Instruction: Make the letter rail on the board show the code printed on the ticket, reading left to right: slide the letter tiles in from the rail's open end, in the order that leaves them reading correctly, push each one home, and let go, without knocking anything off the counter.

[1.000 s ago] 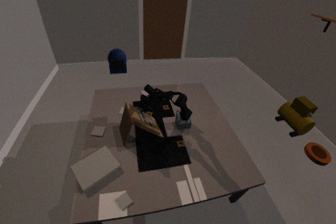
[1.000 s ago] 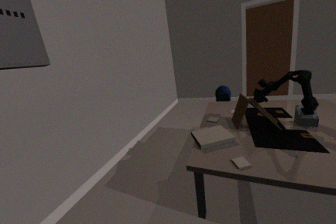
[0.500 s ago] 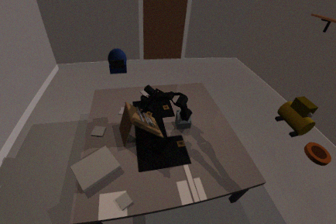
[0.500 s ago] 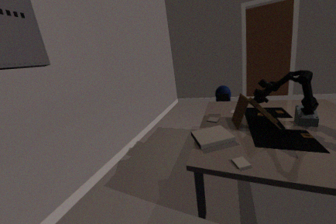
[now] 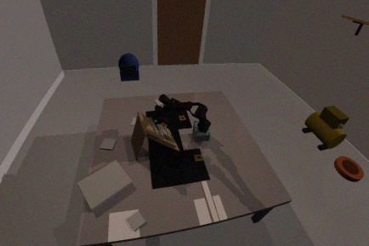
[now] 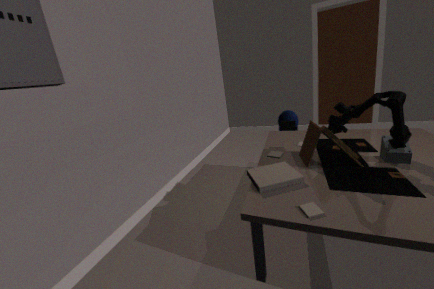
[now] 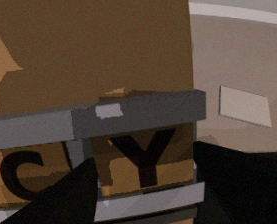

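In the wrist view my gripper point(image 7: 145, 157) point(image 6: 336, 125) is shut on the Y tile point(image 7: 151, 172), one finger at each side. The Y tile sits between the upper and lower lips of the grey letter rail point(image 7: 159, 114), just inside its right-hand end. The C tile point(image 7: 28, 172) lies to its left in the rail, with a narrow gap between them. The wooden board point(image 7: 114, 45) point(image 5: 137, 140) point(image 6: 310, 145) stands tilted on the counter. Two loose tiles point(image 5: 182, 117) point(image 5: 199, 157) lie on black mats. The ticket's print cannot be read, and the rail further left is out of view.
The counter point(image 5: 246, 168) point(image 6: 350, 218) also bears a large pale box point(image 5: 106, 183) point(image 6: 276, 175) near the board, a small pale block point(image 5: 136, 220) point(image 6: 311, 210) at one edge, and a flat pale piece point(image 5: 108, 144) point(image 6: 275, 154) behind the board.
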Controlling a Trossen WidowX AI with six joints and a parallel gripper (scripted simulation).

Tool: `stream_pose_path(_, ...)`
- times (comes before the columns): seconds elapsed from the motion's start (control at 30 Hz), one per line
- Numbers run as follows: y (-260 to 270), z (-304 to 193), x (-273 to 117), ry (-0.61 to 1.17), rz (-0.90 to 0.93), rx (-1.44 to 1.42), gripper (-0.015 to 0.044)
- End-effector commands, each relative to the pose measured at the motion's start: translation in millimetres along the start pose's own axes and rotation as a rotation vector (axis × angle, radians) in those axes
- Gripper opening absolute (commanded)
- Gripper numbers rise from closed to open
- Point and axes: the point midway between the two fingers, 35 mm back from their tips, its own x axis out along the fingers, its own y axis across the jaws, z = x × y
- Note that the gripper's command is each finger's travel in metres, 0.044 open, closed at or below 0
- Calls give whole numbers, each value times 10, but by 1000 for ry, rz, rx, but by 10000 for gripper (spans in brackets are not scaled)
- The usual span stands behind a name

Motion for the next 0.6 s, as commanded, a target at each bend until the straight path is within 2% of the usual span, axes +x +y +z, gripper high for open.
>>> stream_pose_path(0.0, 32, 21, -9, -3, -5, -5, 0)
stream_pose_path(0.23, 58, 25, -11, -3, -5, -5, 0)
stream_pose_path(0.57, 45, 5, -25, -2, -4, -4, 263)
